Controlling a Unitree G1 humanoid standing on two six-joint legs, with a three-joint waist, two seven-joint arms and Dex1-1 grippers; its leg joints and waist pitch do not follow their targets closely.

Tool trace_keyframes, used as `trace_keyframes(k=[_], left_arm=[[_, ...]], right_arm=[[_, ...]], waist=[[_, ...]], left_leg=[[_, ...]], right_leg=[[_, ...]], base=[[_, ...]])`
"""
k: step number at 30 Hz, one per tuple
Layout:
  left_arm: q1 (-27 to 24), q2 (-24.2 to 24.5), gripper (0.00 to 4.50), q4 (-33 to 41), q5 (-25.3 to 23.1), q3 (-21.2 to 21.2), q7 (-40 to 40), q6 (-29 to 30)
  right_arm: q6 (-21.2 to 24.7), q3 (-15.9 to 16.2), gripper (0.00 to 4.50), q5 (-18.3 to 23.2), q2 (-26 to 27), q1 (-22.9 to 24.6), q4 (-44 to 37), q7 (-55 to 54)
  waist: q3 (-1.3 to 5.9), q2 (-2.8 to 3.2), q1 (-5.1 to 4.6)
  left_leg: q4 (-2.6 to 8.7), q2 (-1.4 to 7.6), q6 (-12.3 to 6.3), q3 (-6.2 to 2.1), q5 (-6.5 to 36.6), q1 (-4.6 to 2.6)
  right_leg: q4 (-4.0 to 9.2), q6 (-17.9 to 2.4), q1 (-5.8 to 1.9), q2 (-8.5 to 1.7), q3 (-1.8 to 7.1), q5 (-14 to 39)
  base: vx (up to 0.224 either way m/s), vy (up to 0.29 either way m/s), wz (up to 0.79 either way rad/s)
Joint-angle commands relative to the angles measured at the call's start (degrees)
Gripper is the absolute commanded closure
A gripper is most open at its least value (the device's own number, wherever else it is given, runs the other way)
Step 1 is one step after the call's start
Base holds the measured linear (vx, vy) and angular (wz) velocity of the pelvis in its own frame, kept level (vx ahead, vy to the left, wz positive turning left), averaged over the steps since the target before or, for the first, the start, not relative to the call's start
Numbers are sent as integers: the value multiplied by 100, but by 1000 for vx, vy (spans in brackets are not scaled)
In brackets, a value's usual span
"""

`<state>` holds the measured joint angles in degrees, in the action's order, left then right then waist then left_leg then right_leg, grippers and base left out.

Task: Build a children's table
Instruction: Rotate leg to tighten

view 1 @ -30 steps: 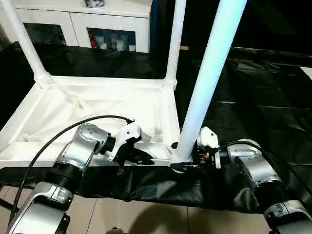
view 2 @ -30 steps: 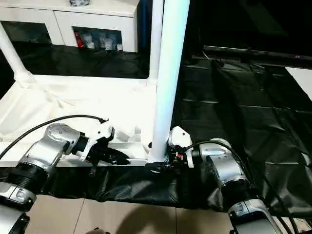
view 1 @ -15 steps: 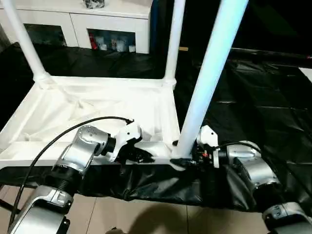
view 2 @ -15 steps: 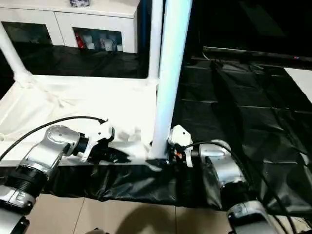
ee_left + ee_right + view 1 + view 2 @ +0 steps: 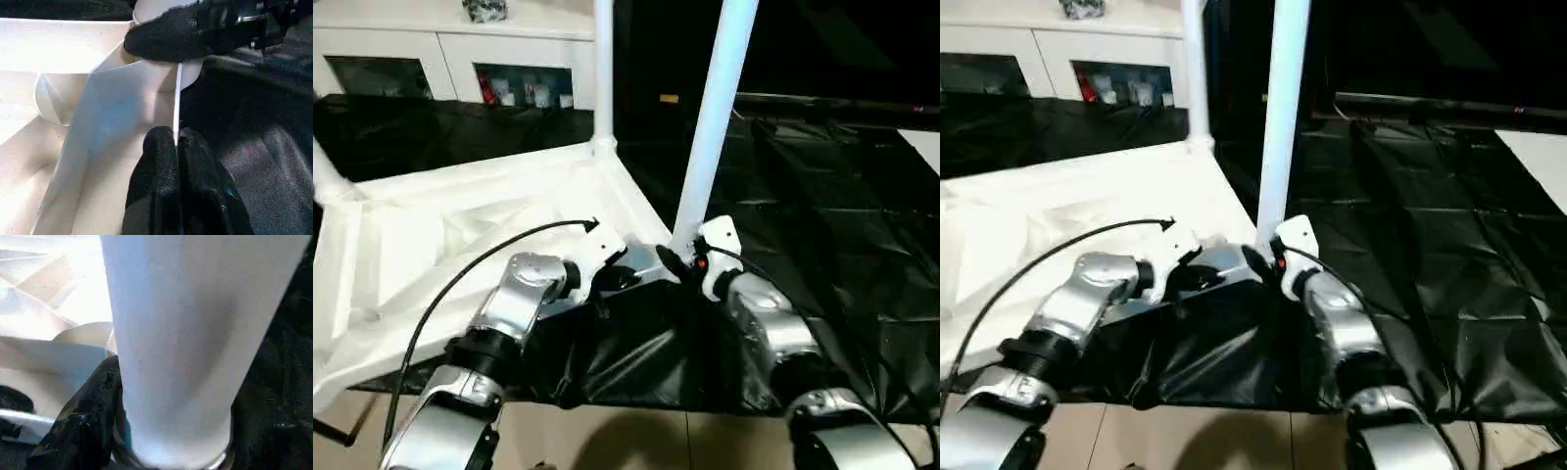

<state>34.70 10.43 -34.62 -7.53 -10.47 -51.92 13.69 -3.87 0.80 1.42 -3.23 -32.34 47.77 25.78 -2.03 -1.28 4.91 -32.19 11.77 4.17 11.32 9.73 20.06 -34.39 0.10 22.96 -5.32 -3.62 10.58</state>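
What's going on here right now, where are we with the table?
The children's table lies upside down on the black-covered work table. The right gripper is clamped around the base of the nearest leg, which stands upright in its corner socket. The left gripper is shut, pinching the tabletop's thin rim beside that corner. Two more legs stand at other corners.

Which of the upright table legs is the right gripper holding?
The near leg at the corner closest to the robot; the right gripper clasps its base. The other legs stand farther back, untouched.
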Motion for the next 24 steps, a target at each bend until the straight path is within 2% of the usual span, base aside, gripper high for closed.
trace_keyframes(k=[1, 2, 3, 4, 7, 8, 9, 10, 11, 13, 14, 16, 17, 19, 20, 22, 24], left_arm=[[159, -564, 450, -43, 289, -58, 389, -93], [154, -520, 450, -32, 300, -41, 356, -101], [153, -512, 450, -29, 305, -40, 344, -104], [126, -384, 450, 6, 366, -36, 136, -156], [97, -244, 450, 29, 416, -60, -132, -274], [79, -176, 450, 48, 443, -72, -305, -311], [79, -176, 450, 48, 443, -72, -305, -311], [47, -49, 450, 92, 531, -88, -688, -394], [38, -7, 450, 111, 560, -96, -818, -407], [25, 55, 450, 142, 599, -117, -1011, -424], [11, 174, 450, 189, 648, -176, -1356, -436], [10, 313, 450, 214, 668, -249, -1704, -463], [41, 375, 450, 152, 669, -263, -1841, -476], [41, 375, 450, 152, 669, -263, -1841, -476], [86, 472, 450, 85, 702, -282, -2123, -456], [105, 511, 450, 79, 734, -286, -2270, -424], [115, 542, 450, 97, 772, -285, -2387, -373]], right_arm=[[116, 507, 115, -54, 683, -34, 149, 400], [183, 470, 80, 5, 676, -25, 113, 489], [190, 469, 69, 11, 672, -23, 107, 505], [214, 506, 66, 45, 559, 25, 7, 746], [179, 562, 60, 70, 394, 83, -98, 1062], [130, 586, 60, 86, 293, 104, -133, 1248], [130, 586, 60, 86, 293, 104, -133, 1248], [56, 625, 60, 152, 74, 151, -227, 1702], [9, 645, 60, 170, -4, 169, -262, 1863], [-71, 689, 60, 185, -122, 201, -322, 2112], [-212, 806, 60, 199, -354, 283, -462, 2639], [-364, 957, 60, 210, -630, 389, -644, 3272], [-417, 1049, 60, 192, -785, 430, -701, 3562], [-417, 1049, 60, 192, -785, 430, -701, 3562], [-403, 1174, 60, 221, -1026, 494, -828, 4097], [-354, 1222, 60, 268, -1129, 523, -913, 4379], [-312, 1256, 60, 313, -1193, 540, -975, 4592]], waist=[[249, -90, -6], [246, -82, -6], [247, -79, -6], [246, -43, -13], [263, -55, -15], [276, -55, -8], [276, -55, -8], [274, -34, 0], [289, -46, 4], [291, -34, 1], [290, -11, 8], [288, -22, 44], [284, -15, 52], [280, -5, 65], [267, -63, 84], [262, -49, 120], [249, -63, 139]], left_leg=[[390, 136, -117, -84, 1690, -7], [398, 137, -120, -89, 1722, -5], [401, 140, -119, -91, 1726, -6], [401, 137, -109, -87, 1778, -13], [391, 134, -141, -85, 1701, 3], [379, 131, -181, -77, 1546, 10], [379, 131, -181, -77, 1546, 10], [376, 131, -219, -74, 1469, 9], [352, 127, -276, -60, 1412, 11], [345, 131, -329, -53, 1256, 20], [336, 136, -357, -48, 1232, 8], [326, 146, -397, -43, 1244, 8], [328, 159, -422, -36, 1246, 8], [331, 171, -395, -30, 1310, -6], [340, 177, -354, -30, 1412, -8], [343, 182, -365, -39, 1471, 0], [353, 186, -340, -46, 1528, 2]], right_leg=[[502, -866, -185, -305, 231, 2033], [503, -854, -189, -301, 232, 2047], [501, -854, -187, -300, 231, 2042], [511, -863, -179, -290, 235, 2010], [490, -903, -205, -295, 237, 1818], [460, -979, -223, -291, 236, 1571], [460, -979, -223, -291, 236, 1571], [452, -1032, -228, -294, 238, 1440], [430, -1088, -241, -283, 235, 1271], [403, -1197, -247, -275, 232, 988], [395, -1278, -251, -276, 226, 934], [389, -1287, -270, -259, 216, 908], [380, -1327, -255, -255, 218, 856], [382, -1374, -243, -256, 213, 927], [405, -1364, -243, -267, 212, 1121], [400, -1302, -248, -276, 216, 1283], [417, -1257, -238, -291, 218, 1440]], base=[[0, 0, 0], [0, 0, 0], [0, 0, 0], [0, 0, 0], [0, 0, 0], [0, 0, 0], [0, 0, 0], [0, 0, 0], [0, 0, 0], [0, 0, 0], [0, 0, 0], [0, 0, 0], [0, 0, 0], [0, 0, 0], [0, 0, 0], [0, 0, 0], [0, 0, 0]])
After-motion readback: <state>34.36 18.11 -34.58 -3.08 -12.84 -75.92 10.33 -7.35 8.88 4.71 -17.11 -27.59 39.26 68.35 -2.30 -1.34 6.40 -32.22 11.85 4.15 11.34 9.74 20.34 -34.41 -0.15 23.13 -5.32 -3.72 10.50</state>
